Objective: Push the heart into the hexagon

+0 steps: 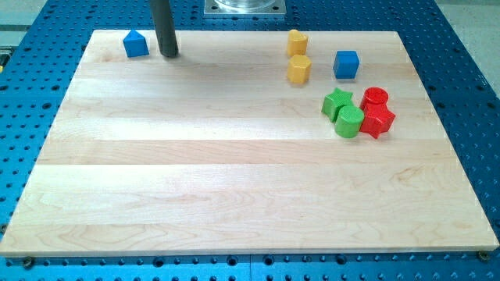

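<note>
Two yellow blocks stand close together at the view's upper middle. The upper one (296, 40) looks like a heart and the lower one (298, 69) looks like a hexagon, though their outlines are small. They nearly touch. My tip (169, 55) rests on the board near the view's top left, far to the left of both yellow blocks. It stands just right of a blue block with a pointed top (136, 44), with a small gap between them.
A blue cube (346, 64) sits right of the yellow blocks. Below it is a tight cluster: a green star (337, 101), a green cylinder (349, 122), a red cylinder (375, 98) and a red star (378, 120). The wooden board (234, 187) lies on a blue perforated table.
</note>
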Robot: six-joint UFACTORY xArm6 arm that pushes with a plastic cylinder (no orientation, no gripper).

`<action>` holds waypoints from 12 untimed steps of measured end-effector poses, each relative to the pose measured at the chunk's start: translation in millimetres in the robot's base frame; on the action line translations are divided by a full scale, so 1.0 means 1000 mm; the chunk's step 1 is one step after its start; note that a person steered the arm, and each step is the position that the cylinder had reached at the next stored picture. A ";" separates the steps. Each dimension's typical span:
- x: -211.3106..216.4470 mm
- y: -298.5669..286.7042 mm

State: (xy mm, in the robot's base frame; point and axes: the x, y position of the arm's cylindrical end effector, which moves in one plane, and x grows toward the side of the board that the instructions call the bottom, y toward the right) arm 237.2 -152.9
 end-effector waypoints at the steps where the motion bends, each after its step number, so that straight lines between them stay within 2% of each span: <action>1: -0.003 -0.019; 3: -0.005 -0.012; 5: -0.042 0.142; 6: -0.037 0.239; 7: 0.001 0.277; 8: 0.059 0.277; 9: 0.002 0.278; 10: -0.017 0.292; 12: -0.023 0.292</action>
State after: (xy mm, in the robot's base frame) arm 214.6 139.2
